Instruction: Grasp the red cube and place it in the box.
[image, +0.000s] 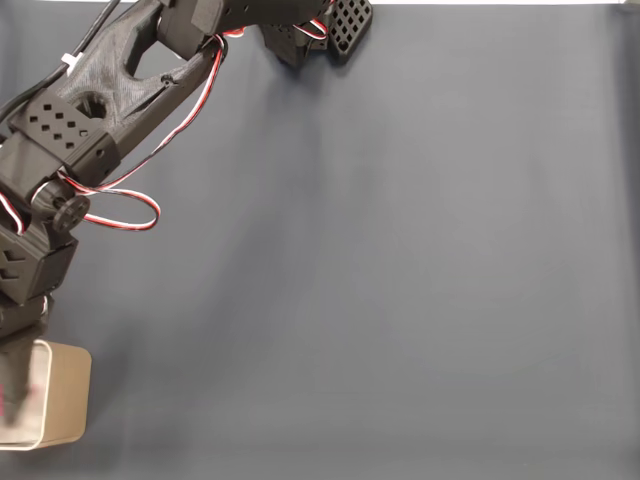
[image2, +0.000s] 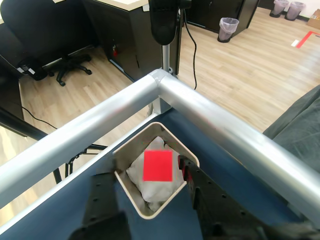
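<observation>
In the wrist view my claw (image2: 150, 200) hangs spread over the box (image2: 131, 197), one dark finger (image2: 102, 200) at its left, the other at its right. The red cube (image2: 158, 166) sits between them over the box's white interior, free of both fingers. In the fixed view the box (image: 62, 395) stands at the table's (image: 400, 280) lower left.

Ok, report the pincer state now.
Pincer: open, holding nothing; the red cube lies in the box between its fingers.

A metal rail (image2: 210, 115) edges the dark blue table cloth (image: 400, 250).
</observation>
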